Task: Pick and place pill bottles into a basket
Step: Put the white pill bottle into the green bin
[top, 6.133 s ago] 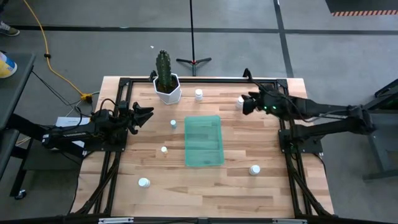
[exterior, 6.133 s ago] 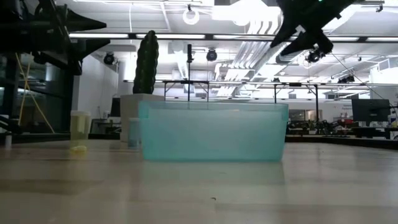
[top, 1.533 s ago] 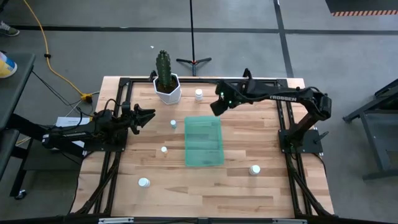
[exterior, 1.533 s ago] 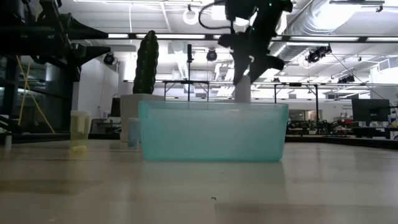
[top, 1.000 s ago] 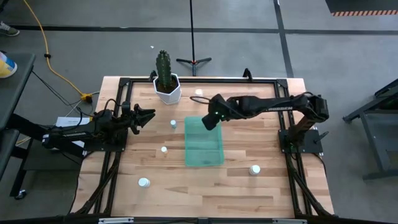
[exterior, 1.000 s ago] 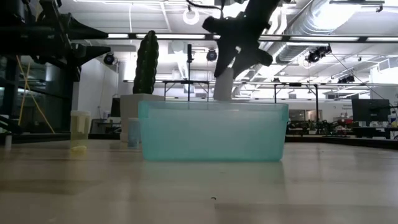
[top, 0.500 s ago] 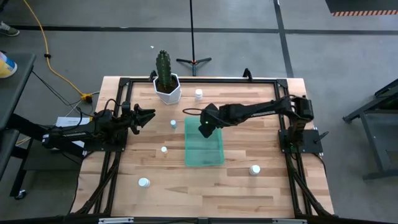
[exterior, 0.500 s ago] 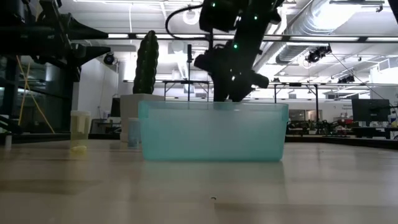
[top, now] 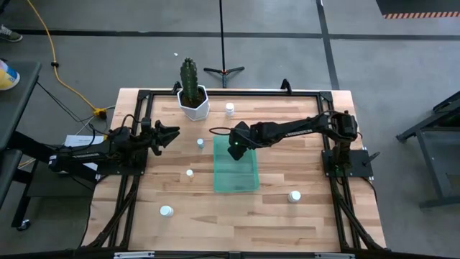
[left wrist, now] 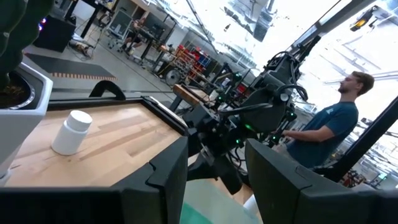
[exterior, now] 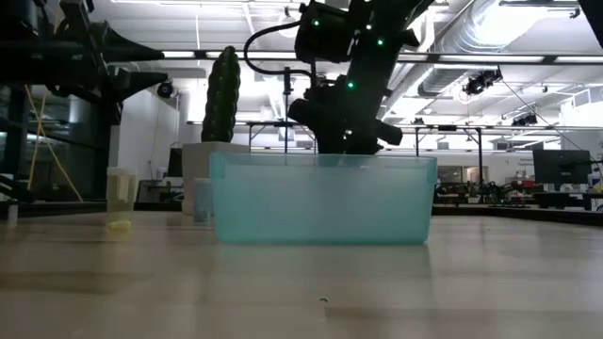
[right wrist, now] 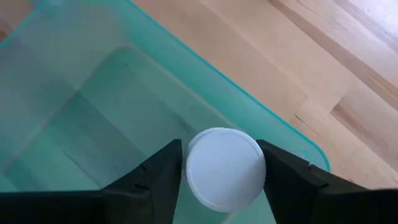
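Observation:
The green tray point(top: 236, 169) lies at mid-table. My right gripper point(top: 235, 147) reaches down into its far end, shut on a white pill bottle point(right wrist: 224, 168); in the low view the tray wall point(exterior: 325, 202) hides the bottle below my right gripper point(exterior: 344, 141). Several other white bottles stand on the wood: one at the far edge point(top: 230, 108), two left of the tray point(top: 200, 143) point(top: 190, 173), one near left point(top: 166, 211), one near right point(top: 294, 196). My left gripper point(top: 171, 133) is open and empty at the table's left. My right gripper pinches the bottle's round sides point(right wrist: 189, 171) between its two fingers point(right wrist: 158, 180), which come from above, pointing down into the tray. The bottle's round end faces the wrist camera. I cannot tell whether the bottle touches the tray floor.
A white hexagonal pot with a cactus point(top: 192, 101) stands at the far left, also in the low view point(exterior: 219, 141). Black frame rails point(top: 136, 144) run along the table's sides. A person point(left wrist: 336, 130) stands beyond the table in the left wrist view.
My right gripper has gone toward the table's left and near edges and down with the bottle. The bottle stood above the tray's rim a second ago and is now sunk behind the tray wall. The gripper stays shut on it.

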Controlling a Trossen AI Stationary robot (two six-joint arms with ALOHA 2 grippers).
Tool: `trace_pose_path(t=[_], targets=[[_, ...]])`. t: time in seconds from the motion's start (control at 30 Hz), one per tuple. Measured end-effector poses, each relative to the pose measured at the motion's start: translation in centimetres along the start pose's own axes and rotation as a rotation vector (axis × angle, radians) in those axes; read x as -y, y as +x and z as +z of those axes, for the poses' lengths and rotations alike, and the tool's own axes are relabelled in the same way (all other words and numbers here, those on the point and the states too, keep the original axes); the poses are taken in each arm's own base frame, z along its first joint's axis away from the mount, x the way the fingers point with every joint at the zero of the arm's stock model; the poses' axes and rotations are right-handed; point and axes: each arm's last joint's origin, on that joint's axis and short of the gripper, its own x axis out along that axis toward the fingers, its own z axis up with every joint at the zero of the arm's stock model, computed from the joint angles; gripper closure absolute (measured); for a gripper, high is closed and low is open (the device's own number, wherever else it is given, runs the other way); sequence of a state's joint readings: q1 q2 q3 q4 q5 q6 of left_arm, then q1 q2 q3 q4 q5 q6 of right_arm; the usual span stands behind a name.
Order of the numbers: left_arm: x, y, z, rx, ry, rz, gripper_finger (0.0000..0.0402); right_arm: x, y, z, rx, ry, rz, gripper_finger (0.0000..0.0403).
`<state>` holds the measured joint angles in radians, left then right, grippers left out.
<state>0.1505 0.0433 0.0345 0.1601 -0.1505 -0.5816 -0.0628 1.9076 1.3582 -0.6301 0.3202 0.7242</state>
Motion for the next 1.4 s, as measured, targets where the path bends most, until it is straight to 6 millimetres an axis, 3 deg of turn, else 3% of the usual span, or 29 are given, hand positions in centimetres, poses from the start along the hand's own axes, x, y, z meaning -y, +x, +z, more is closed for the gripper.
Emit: trace_pose_path(t=[0.4, 0.63, 0.87, 1.0, 1.2, 1.4], targets=[[0.0, 0.0, 0.0, -0.004, 0.001, 0.003, 0.0208, -0.2, -0.4, 0.4, -0.016, 0.005, 0.035, 0.0175], [0.0, 0.0, 0.0, -0.004, 0.001, 0.003, 0.0208, -1.2, -2.8, 2.9, 0.07, -0.041, 0.072, 0.0175], [0.0, 0.0, 0.0, -0.004, 0.001, 0.002, 0.0208, -1.0, -5.2, 4.8, 0.087, -0.058, 0.01, 0.0168], [0.0, 0.0, 0.0, -0.004, 0.001, 0.002, 0.0208, -0.1, -5.6, 6.2, 0.089, -0.056, 0.021, 0.0157], [0.0, 0.0, 0.0, -0.004, 0.001, 0.002, 0.0208, 2.3, -4.4, 8.1, 0.082, -0.02, 0.042, 0.0118], [0.0, 0.0, 0.0, -0.004, 0.001, 0.003, 0.0208, 4.3, -3.8, 10.9, 0.205, 0.038, 0.071, 0.0096]])
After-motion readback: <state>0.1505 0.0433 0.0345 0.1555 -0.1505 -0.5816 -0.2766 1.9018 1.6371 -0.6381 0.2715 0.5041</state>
